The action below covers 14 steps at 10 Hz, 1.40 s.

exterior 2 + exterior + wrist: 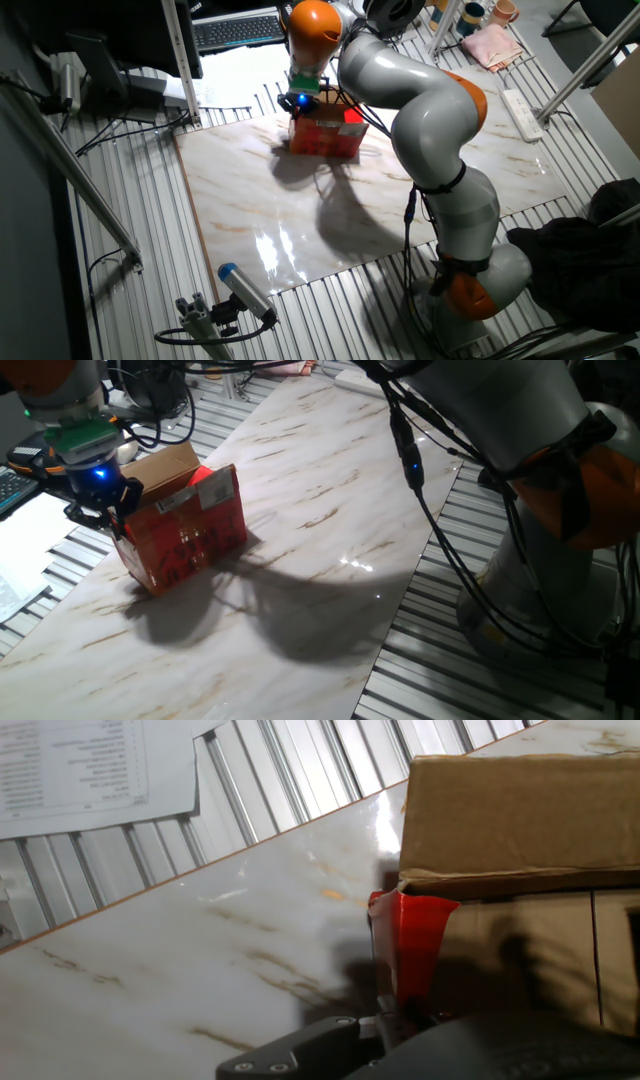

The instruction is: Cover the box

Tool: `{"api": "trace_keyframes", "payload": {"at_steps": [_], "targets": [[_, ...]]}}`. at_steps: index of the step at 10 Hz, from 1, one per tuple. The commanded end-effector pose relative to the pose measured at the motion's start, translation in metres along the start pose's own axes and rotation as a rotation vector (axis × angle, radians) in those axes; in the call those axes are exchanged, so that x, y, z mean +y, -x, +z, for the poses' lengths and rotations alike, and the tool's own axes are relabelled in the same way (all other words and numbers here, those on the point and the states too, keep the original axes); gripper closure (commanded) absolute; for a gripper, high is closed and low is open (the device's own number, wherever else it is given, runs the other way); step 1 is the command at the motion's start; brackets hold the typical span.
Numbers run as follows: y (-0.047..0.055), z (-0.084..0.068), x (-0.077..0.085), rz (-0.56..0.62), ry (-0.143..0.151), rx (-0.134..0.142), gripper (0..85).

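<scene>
Small red printed cardboard box (185, 520), brown flap raised, is seen at left of the marble-patterned tabletop (330, 510); black two-finger gripper (100, 505) positioned at its left end, jaw state possibly obscured, cannot be told

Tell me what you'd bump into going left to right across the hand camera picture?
White printed paper → metal slats → marble tabletop → red corner of the box → brown box flap.
</scene>
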<state>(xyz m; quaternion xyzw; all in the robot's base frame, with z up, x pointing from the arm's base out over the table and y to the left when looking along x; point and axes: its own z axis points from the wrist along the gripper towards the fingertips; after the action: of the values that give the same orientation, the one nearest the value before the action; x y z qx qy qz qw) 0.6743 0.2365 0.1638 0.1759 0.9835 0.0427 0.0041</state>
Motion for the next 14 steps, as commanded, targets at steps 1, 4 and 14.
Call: {"api": "trace_keyframes", "payload": {"at_steps": [1,4,14], "targets": [[0.000,-0.002,0.000,0.003,0.000,0.015,85.0],[0.000,-0.006,0.002,0.028,-0.028,0.006,51.0],[-0.023,-0.058,-0.012,-0.137,0.021,0.076,68.0]]}}
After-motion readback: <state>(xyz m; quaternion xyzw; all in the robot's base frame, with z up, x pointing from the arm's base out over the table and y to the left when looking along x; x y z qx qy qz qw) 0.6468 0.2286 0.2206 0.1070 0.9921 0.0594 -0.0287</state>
